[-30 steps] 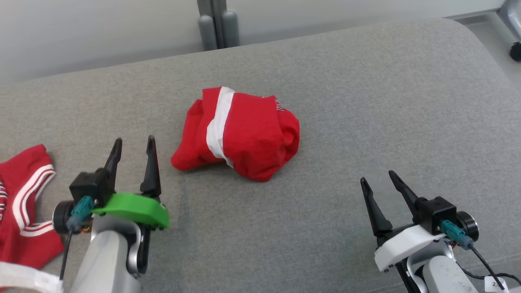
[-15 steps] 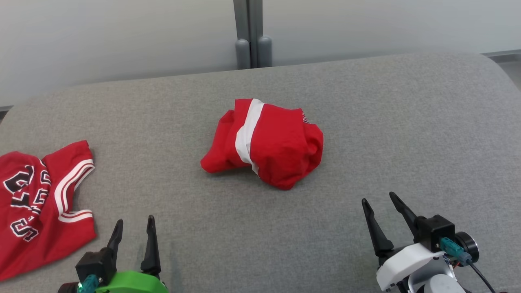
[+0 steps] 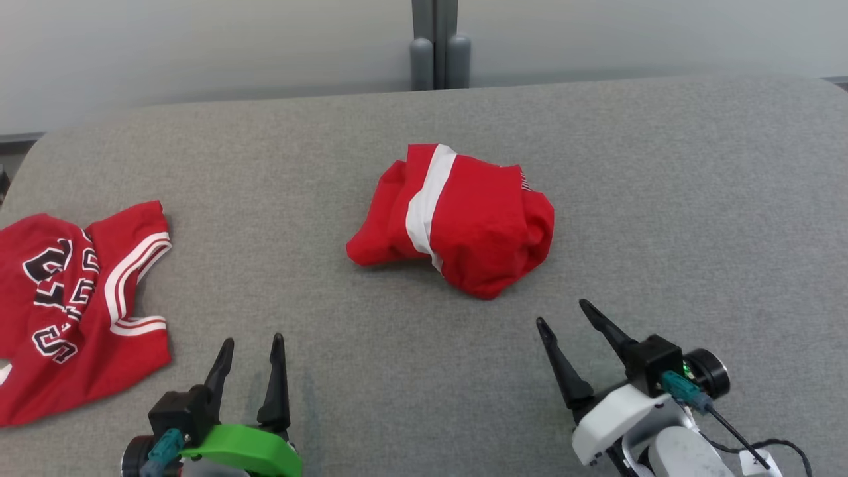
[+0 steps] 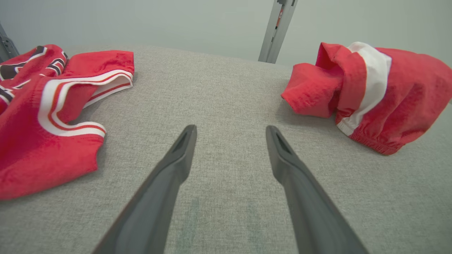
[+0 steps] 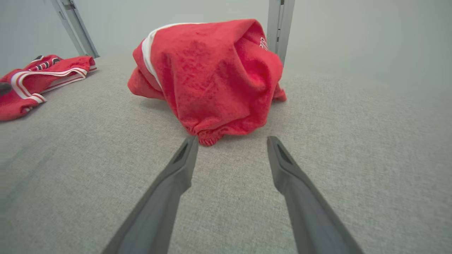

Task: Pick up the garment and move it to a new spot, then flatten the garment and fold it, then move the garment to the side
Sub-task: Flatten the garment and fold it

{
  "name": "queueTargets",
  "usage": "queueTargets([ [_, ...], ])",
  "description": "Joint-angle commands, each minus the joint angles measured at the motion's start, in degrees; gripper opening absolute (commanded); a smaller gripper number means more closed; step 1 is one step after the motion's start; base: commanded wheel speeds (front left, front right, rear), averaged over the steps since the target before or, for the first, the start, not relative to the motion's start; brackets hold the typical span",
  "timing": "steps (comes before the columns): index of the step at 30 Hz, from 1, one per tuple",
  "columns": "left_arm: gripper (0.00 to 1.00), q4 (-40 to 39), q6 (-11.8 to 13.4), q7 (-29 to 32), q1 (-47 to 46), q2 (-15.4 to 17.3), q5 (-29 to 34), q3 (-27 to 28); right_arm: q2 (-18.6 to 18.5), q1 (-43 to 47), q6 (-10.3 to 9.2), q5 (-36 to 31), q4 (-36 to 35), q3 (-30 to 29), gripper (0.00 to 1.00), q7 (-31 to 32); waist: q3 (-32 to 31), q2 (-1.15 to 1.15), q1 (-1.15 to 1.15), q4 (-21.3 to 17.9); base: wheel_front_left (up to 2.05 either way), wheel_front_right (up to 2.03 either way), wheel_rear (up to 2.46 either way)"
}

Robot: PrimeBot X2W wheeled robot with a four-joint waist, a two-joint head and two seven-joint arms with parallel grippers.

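A broad surface (image 3: 662,199) upholstered in grey woven fabric, its far corners rounded, stretched across the foreground under soft, even light that threw only faint shadows. Behind it stood a plain pale grey wall (image 3: 199,46), split by a grey vertical post (image 3: 435,33) with two rounded grey stubs (image 3: 421,63) at its foot, just beyond the surface's far edge. In the right wrist view, a second metal upright (image 5: 74,31) rose slanted against the wall at upper left.

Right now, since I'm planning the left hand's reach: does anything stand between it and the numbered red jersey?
Nothing visible. Bare grey padding separates the open left hand from the jersey; the crumpled red bundle lies well to the right.
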Motion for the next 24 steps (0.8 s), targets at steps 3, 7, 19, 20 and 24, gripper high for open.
queueTargets([
  [3, 1.00, 0.15, 0.12, -0.05, -2.12, 0.13, -0.82, -0.87, -0.42, -4.24, -0.08, 0.12, 1.89, 3.23, 1.00, -0.03, 3.59, 0.00, 0.00, 3.27, 0.00, 0.00, 0.00],
  [7, 1.00, 0.46, 0.26, -0.06, -3.38, 0.14, -1.21, -1.21, -0.46, -8.83, -0.08, -0.24, 7.12, 6.05, 1.00, -0.03, 5.89, 0.00, 0.00, 5.28, 0.00, 0.00, 0.00],
  [19, 1.00, 0.03, 0.20, -0.05, -6.98, 0.12, -3.39, -2.23, -0.24, -17.93, -0.08, -5.78, 18.03, 4.46, 0.85, -0.03, 12.21, 0.00, 0.00, 10.31, 0.00, 0.00, 0.00],
  [20, 1.00, 0.06, 0.20, -0.05, -7.18, 0.12, -3.42, -2.30, -0.21, -18.33, -0.08, -6.04, 19.16, 4.37, 0.34, -0.02, 12.39, 0.00, 0.00, 10.56, 0.00, 0.00, 0.00],
  [24, 1.00, 0.31, 0.24, -0.06, -7.69, 0.12, -3.63, -2.40, -0.03, -18.44, -0.03, -3.26, 20.16, 5.90, 0.00, 0.19, 11.97, 0.00, 0.00, 11.04, 0.00, 0.00, 0.00],
])
